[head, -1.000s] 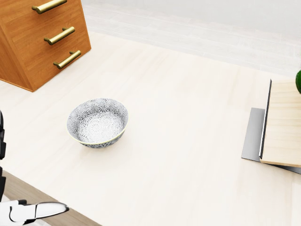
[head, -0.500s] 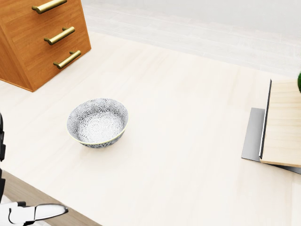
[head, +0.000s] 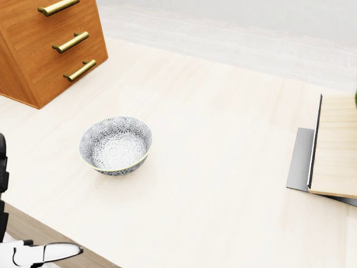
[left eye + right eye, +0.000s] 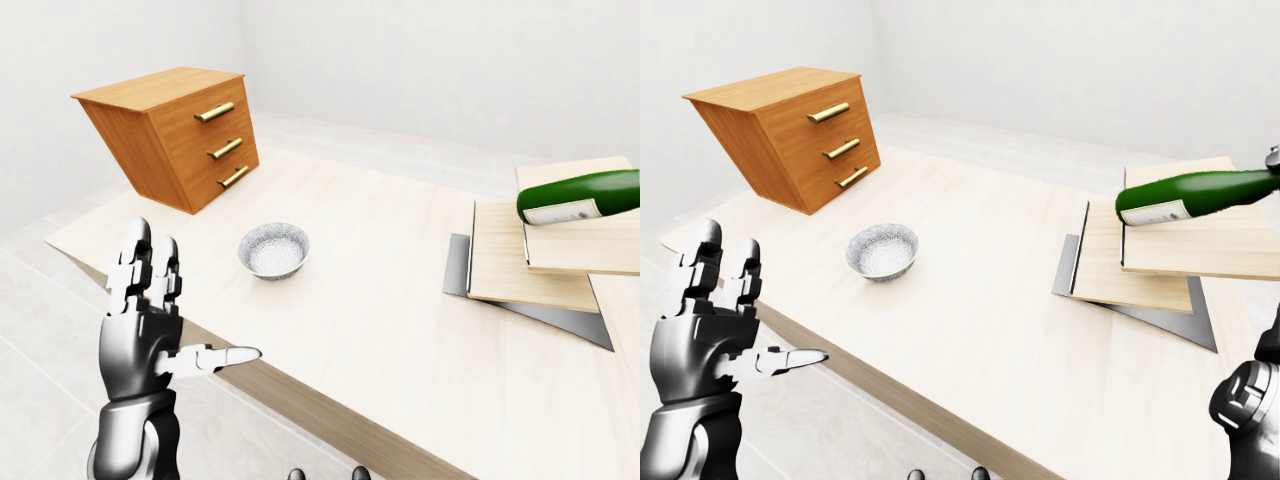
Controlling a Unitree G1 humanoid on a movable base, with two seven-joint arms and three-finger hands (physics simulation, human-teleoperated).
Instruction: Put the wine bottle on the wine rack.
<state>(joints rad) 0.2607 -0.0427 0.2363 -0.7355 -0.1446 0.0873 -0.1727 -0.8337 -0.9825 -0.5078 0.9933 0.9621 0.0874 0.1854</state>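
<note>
The green wine bottle point(image 4: 1195, 195) with a pale label lies level in the air just above the wine rack point(image 4: 1130, 275), a stack of slanted wooden boards on a grey metal base at the table's right. Its neck runs off the right edge of the right-eye view. There only a grey sliver of my right hand point(image 4: 1272, 157) shows at the neck; my right forearm stands lower right. My left hand point(image 4: 195, 300) is raised off the table's near-left edge, open, fingers up and thumb out, holding nothing.
A patterned grey bowl point(image 3: 116, 145) sits left of the middle of the pale wooden table point(image 4: 380, 300). A tilted wooden drawer chest point(image 3: 39, 44) with brass handles stands at the table's upper left. The table's edge runs diagonally beside my left hand.
In the head view the green edge of the bottle has slid right, almost out of the picture. My left thumb has shifted slightly; the bowl and chest have not moved.
</note>
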